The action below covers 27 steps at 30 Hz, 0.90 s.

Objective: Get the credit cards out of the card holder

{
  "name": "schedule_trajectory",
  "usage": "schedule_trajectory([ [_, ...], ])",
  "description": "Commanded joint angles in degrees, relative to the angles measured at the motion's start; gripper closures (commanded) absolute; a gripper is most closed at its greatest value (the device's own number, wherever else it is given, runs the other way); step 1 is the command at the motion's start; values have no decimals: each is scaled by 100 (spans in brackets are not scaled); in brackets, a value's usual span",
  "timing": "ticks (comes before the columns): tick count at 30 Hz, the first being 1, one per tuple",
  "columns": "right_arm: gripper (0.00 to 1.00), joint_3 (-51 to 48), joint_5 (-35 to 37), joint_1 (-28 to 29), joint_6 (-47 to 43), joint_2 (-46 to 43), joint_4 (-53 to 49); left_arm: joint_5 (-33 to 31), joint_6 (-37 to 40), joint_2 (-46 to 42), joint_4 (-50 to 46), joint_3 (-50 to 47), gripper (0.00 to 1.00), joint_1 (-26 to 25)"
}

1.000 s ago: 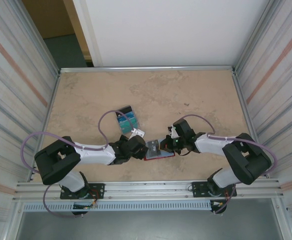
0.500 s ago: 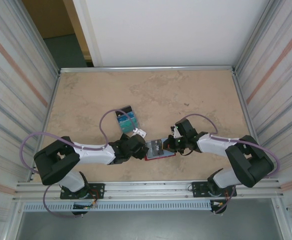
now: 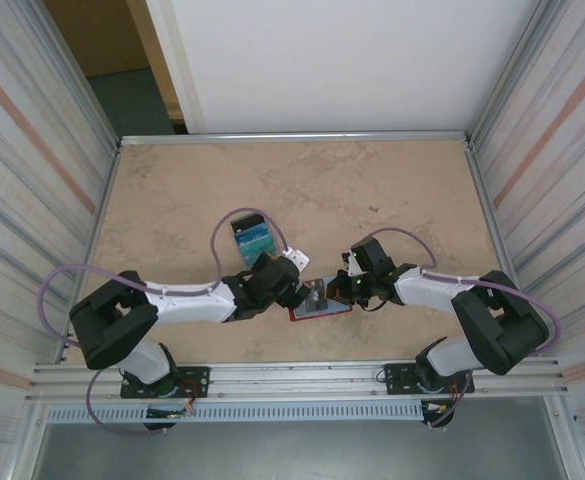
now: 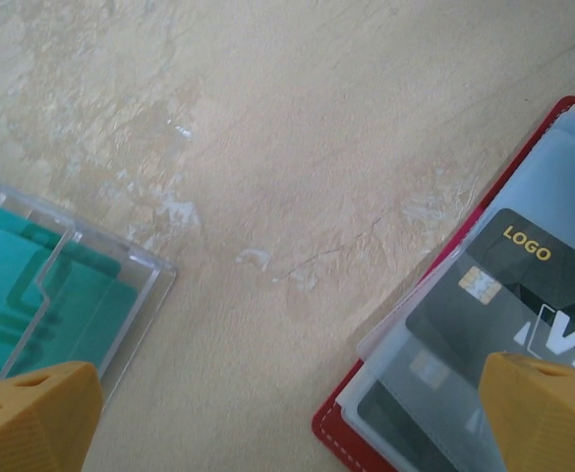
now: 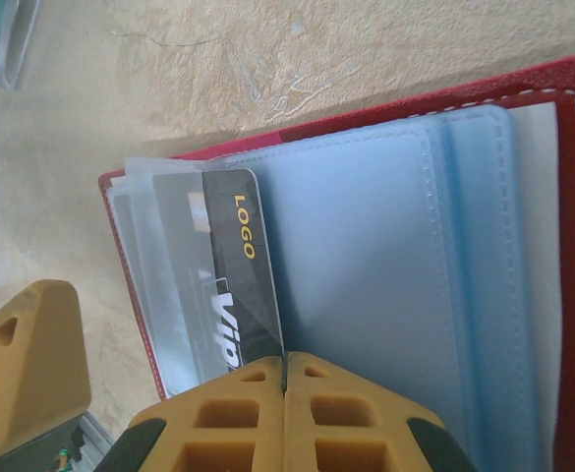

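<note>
Right wrist view: the card holder point(image 5: 366, 256) lies open on the table point(image 5: 218, 59), dark red with pale blue panels, directly ahead of the right gripper point(image 5: 159, 393). A black card point(image 5: 238, 265) marked LOGO sits in its clear sleeves, right at that gripper's closed fingertips. Left wrist view: the left gripper point(image 4: 289, 411) is spread wide over bare table. The holder's corner is just beside one fingertip, and a clear case of teal cards point(image 4: 41, 295) is beside the other.
</note>
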Motion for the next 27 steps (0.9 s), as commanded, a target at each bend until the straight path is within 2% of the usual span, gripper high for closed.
schedule_trajectory([
  [1,100,67,11,-28,-75,-116,-168,60,285,230,72,204,1,-58],
  [8,100,25,29,-32,-75,-166,-212,148,313,578,-18,363,1,-122],
  [24,100,-200,67,-142,-26,-628,-312,-5,383,722,-358,319,1,-122],
  [27,95,-284,-194,-142,52,-640,32,16,376,757,-352,342,1,-122],
])
